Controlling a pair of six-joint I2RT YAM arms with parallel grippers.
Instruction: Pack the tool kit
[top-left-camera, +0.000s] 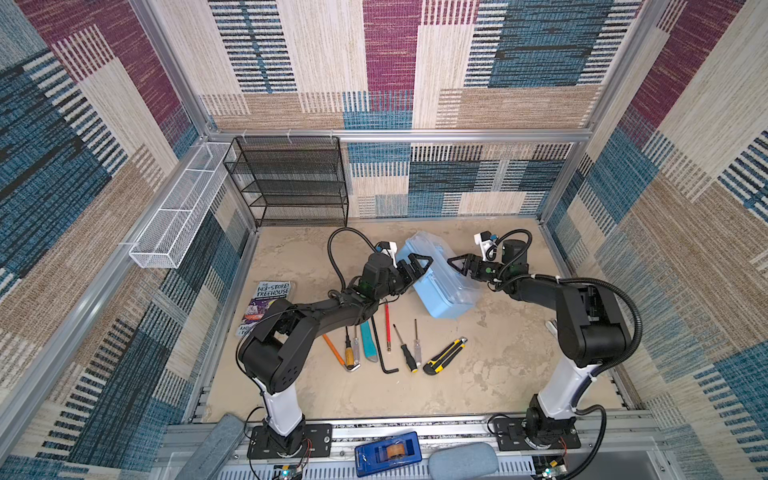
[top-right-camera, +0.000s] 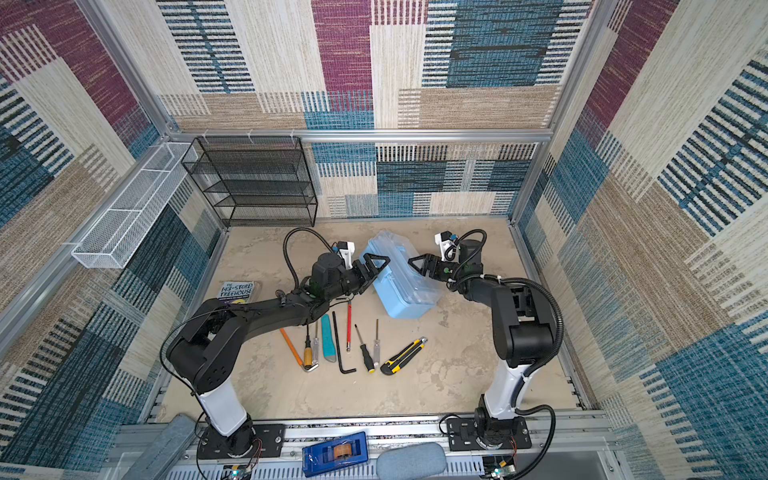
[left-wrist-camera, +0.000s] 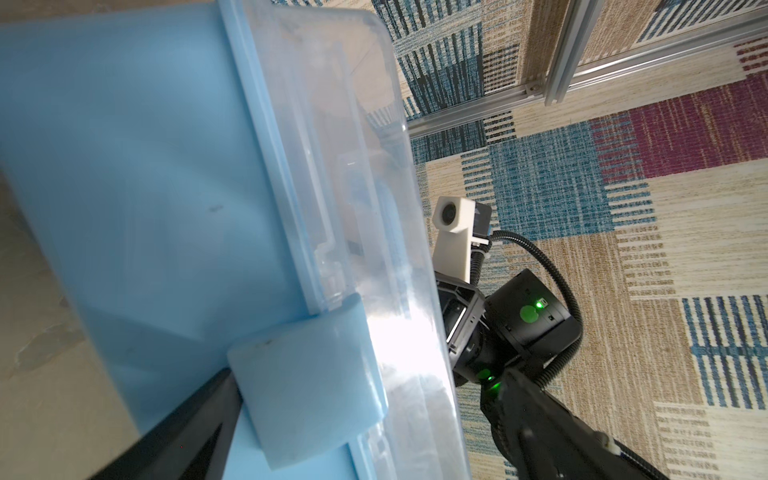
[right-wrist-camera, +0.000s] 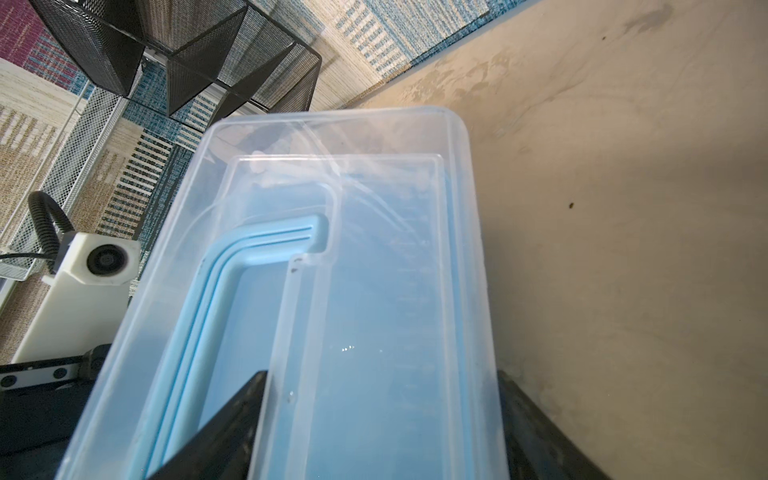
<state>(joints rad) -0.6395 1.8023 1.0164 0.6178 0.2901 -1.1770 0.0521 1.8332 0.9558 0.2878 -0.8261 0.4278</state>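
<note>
Left end effector is spread wide at the left long side of the case. In the left wrist view one finger sits right beside the blue latch; contact is unclear.

Right end effector has its jaws apart, straddling the clear lid. One finger is by the handle and the other is outside the lid's edge. I can't tell whether they pinch the lid or only sit around it.

The case stands on the counter, rear middle, turned diagonally between the two end effectors, with the lid on.

The tools lie loose in a row on the counter in front of the case, apart from it:
- pencil
- yellow-handled screwdriver
- teal knife
- hex key
- red screwdriver
- black screwdriver
- clear-handled screwdriver
- yellow-black knife

The left arm crosses above the row's left end.

A book lies at the counter's left edge. A black rack stands in the rear left corner. A tape dispenser sits on the front rail.
</note>
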